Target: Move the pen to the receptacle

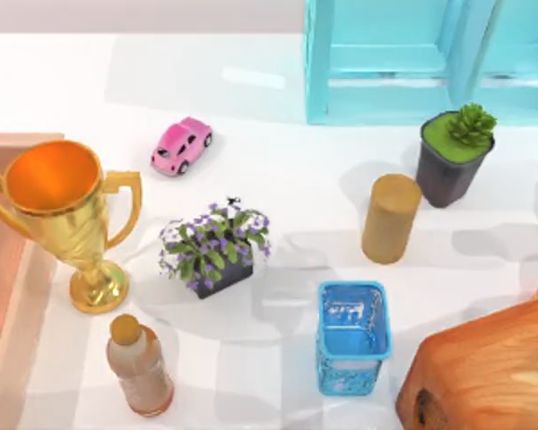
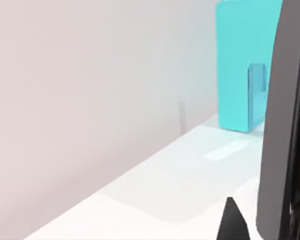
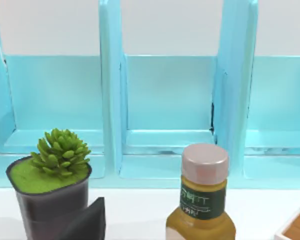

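The pen is out of view. The receptacle [image 1: 2, 296], a shallow peach-orange tray with a paler tan rim, lies at the table's left edge and is partly cut off by the frame. A gold trophy [image 1: 63, 210] stands right beside it. In the left wrist view a dark part of my left gripper [image 2: 285, 130] hangs over bare white table near the wall. A dark tip of my right gripper [image 3: 87, 222] sits low in the right wrist view, in front of a succulent pot [image 3: 47, 190] and beside a yellow-green bottle [image 3: 202, 200].
On the table stand a pink toy car [image 1: 182, 144], a purple flower planter [image 1: 215, 251], a brown-capped bottle [image 1: 139, 363], a blue square cup [image 1: 352, 336], a tan cylinder [image 1: 391, 218] and a succulent pot [image 1: 455, 157]. A cyan shelf [image 1: 412, 63] lines the back. A wooden block [image 1: 489, 376] fills the front right.
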Tool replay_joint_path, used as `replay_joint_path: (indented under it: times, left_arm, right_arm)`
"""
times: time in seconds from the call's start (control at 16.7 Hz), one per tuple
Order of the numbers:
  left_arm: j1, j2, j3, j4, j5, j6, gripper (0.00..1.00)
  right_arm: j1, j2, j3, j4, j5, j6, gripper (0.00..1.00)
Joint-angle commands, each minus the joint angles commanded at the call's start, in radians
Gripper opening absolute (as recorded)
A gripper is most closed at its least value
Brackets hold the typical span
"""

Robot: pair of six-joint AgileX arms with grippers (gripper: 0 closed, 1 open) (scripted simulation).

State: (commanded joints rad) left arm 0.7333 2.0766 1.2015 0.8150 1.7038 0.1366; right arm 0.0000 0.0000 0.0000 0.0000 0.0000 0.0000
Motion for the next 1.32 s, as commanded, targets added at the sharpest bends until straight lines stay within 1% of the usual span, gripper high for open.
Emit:
replay_joint_path:
  times: [0.12,0.48,0.6,0.72,0.96,1.32]
  left_arm:
    - [-0.021,-0.026,-0.064,-0.005,0.035,0.013,0.0]
    - [-0.108,-0.133,-0.316,-0.021,0.179,0.071,0.0]
    - [-0.13,-0.16,-0.381,-0.025,0.216,0.086,0.0]
    - [-0.141,-0.175,-0.415,-0.026,0.236,0.094,0.0]
    - [-0.142,-0.176,-0.418,-0.027,0.237,0.095,0.0]
    - [-0.142,-0.176,-0.418,-0.027,0.237,0.095,0.45]
  right_arm:
    - [0.0,0.0,0.0,0.0,0.0,0.0,1.0]
    - [0.0,0.0,0.0,0.0,0.0,0.0,1.0]
    - [0.0,0.0,0.0,0.0,0.0,0.0,1.0]
    - [0.0,0.0,0.0,0.0,0.0,0.0,1.0]
    - [0.0,0.0,0.0,0.0,0.0,0.0,1.0]
    - [0.0,0.0,0.0,0.0,0.0,0.0,1.0]
